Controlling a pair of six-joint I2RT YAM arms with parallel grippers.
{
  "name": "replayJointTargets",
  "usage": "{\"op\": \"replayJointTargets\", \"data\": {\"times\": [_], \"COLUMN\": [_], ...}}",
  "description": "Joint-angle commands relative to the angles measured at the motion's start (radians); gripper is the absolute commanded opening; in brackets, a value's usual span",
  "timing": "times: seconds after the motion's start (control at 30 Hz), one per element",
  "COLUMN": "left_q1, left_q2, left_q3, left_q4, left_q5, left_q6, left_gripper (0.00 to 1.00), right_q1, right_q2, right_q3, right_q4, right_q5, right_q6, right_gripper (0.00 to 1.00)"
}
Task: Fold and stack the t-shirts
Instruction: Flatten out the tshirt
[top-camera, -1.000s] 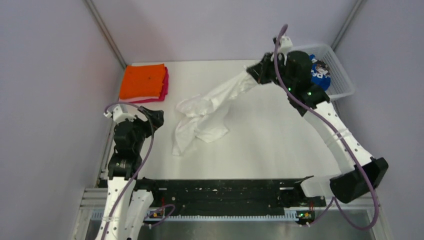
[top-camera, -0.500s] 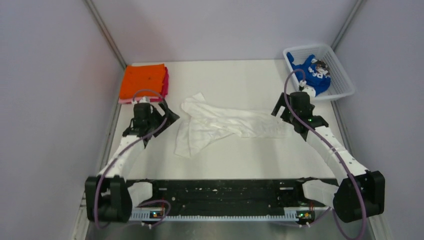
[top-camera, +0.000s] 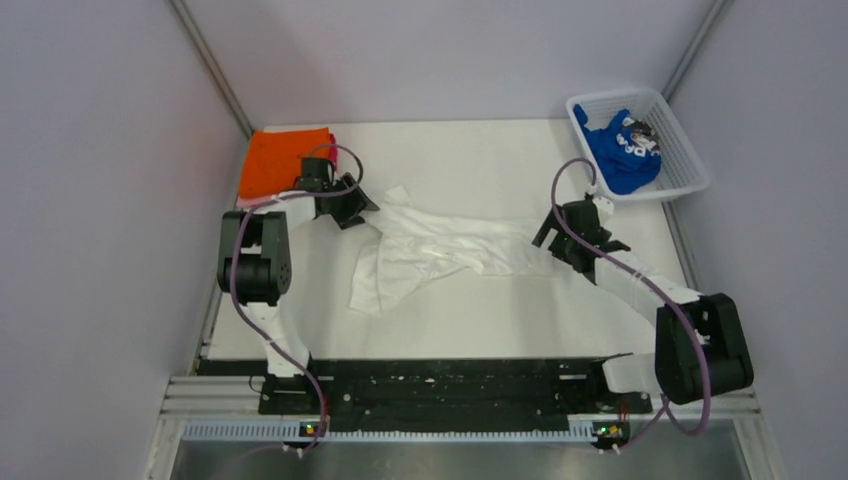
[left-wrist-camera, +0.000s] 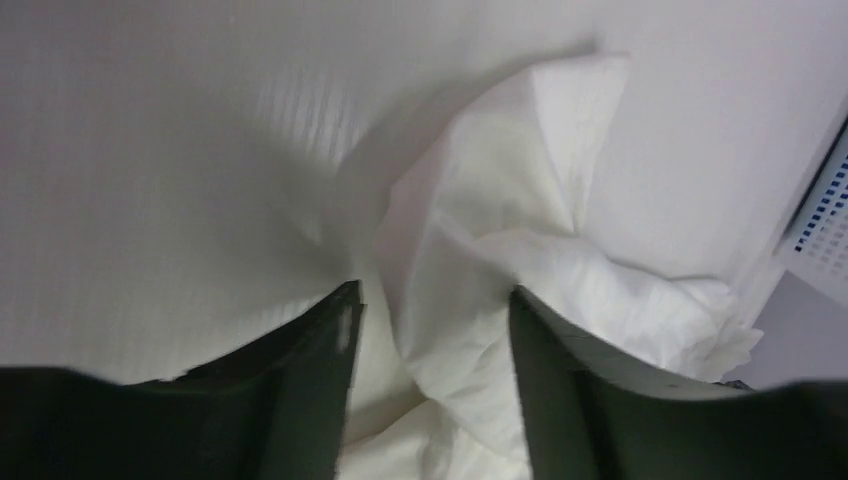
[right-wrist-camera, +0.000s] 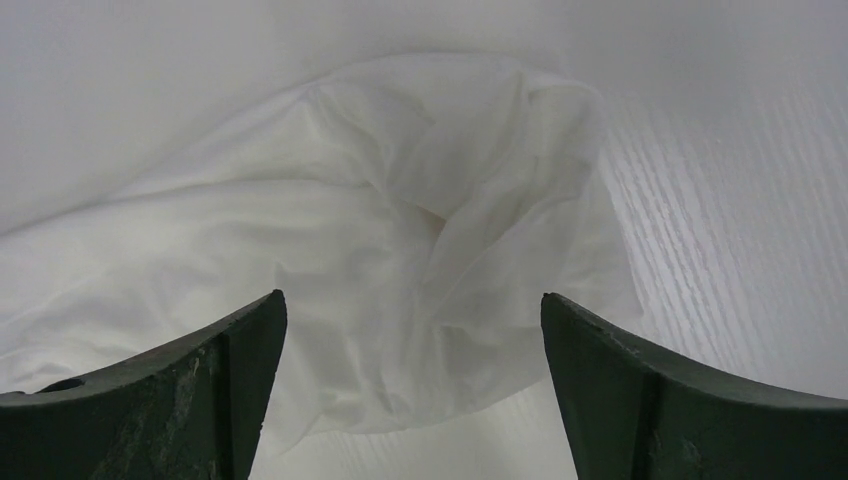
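Right gripper (top-camera: 562, 233) has let go, jaws wide above the white tee (top-camera: 450, 250), now sprawled mid-table. Left gripper (top-camera: 348, 205) has swung to its ten o'clock corner, jaws narrowing round a fold, not yet pinching. Flattening looks next.

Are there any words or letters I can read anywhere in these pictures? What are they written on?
Nothing here can be read.
White letters on the blue t-shirt in the basket: too small and crumpled to read.
White t-shirt: no writing shows in any view.
Orange t-shirt: no writing shows.
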Motion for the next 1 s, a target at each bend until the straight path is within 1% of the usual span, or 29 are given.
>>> {"op": "replayJointTargets", "data": {"times": [0.0, 0.03, 0.1, 0.13, 0.17, 0.23, 0.27, 0.3, 0.33, 0.37, 0.43, 0.53, 0.57, 0.63, 0.67, 0.7, 0.77, 0.83, 0.9, 0.97], "left_q1": [-0.027, -0.034, -0.046, -0.047, -0.048, -0.049, -0.048, -0.048, -0.048, -0.047, -0.046, -0.035, -0.026, -0.003, 0.007, 0.017, 0.027, 0.028, 0.028, 0.027], "left_q2": [0.056, 0.072, 0.091, 0.092, 0.084, 0.046, 0.005, -0.030, -0.060, -0.085, -0.112, -0.092, -0.074, -0.046, -0.044, -0.054, -0.108, -0.172, -0.239, -0.312], "left_q3": [0.113, 0.138, 0.178, 0.190, 0.194, 0.196, 0.199, 0.210, 0.234, 0.268, 0.384, 0.665, 0.786, 1.030, 1.100, 1.138, 1.134, 1.093, 1.014, 0.885], "left_q4": [-0.003, -0.025, -0.053, -0.062, -0.062, -0.063, -0.062, -0.062, -0.066, -0.073, -0.099, -0.170, -0.224, -0.278, -0.289, -0.284, -0.253, -0.240, -0.237, -0.228], "left_q5": [0.015, 0.009, -0.002, 0.002, 0.017, 0.026, 0.022, 0.011, 0.003, -0.005, -0.009, 0.008, 0.014, 0.043, 0.055, 0.059, 0.052, 0.047, 0.051, 0.057], "left_q6": [0.026, 0.033, 0.046, 0.049, 0.052, 0.055, 0.056, 0.060, 0.066, 0.069, 0.070, 0.073, 0.067, 0.048, 0.034, 0.027, 0.022, 0.031, 0.046, 0.052], "left_gripper": [0.52, 0.39, 0.05, 0.00, 0.00, 0.00, 0.00, 0.00, 0.00, 0.00, 0.00, 0.00, 0.00, 0.00, 0.00, 0.00, 0.00, 0.00, 0.00, 0.00], "right_q1": [0.023, 0.026, 0.033, 0.036, 0.038, 0.039, 0.039, 0.038, 0.039, 0.039, 0.039, 0.037, 0.036, 0.035, 0.035, 0.034, 0.034, 0.034, 0.035, 0.034], "right_q2": [0.095, 0.123, 0.185, 0.213, 0.242, 0.284, 0.292, 0.288, 0.268, 0.252, 0.234, 0.255, 0.269, 0.289, 0.292, 0.291, 0.282, 0.250, 0.186, 0.093], "right_q3": [0.009, 0.024, 0.044, 0.052, 0.061, 0.097, 0.126, 0.161, 0.216, 0.268, 0.406, 0.697, 0.802, 0.991, 1.062, 1.129, 1.218, 1.243, 1.190, 1.066], "right_q4": [0.195, 0.195, 0.198, 0.228, 0.249, 0.264, 0.254, 0.245, 0.245, 0.250, 0.252, 0.213, 0.186, 0.146, 0.133, 0.115, 0.081, 0.046, 0.028, 0.038], "right_q5": [-0.009, -0.007, 0.009, 0.011, -0.002, -0.019, -0.010, 0.012, 0.034, 0.056, 0.080, 0.113, 0.121, 0.134, 0.133, 0.126, 0.102, 0.071, 0.042, 0.022], "right_q6": [0.006, 0.003, -0.011, -0.024, -0.054, -0.109, -0.123, -0.135, -0.151, -0.174, -0.237, -0.326, -0.354, -0.394, -0.410, -0.426, -0.442, -0.449, -0.440, -0.417], "right_gripper": [0.94, 0.92, 0.87, 0.82, 0.72, 0.32, 0.16, 0.03, 0.00, 0.00, 0.00, 0.00, 0.00, 0.00, 0.00, 0.00, 0.00, 0.00, 0.00, 0.00]}}
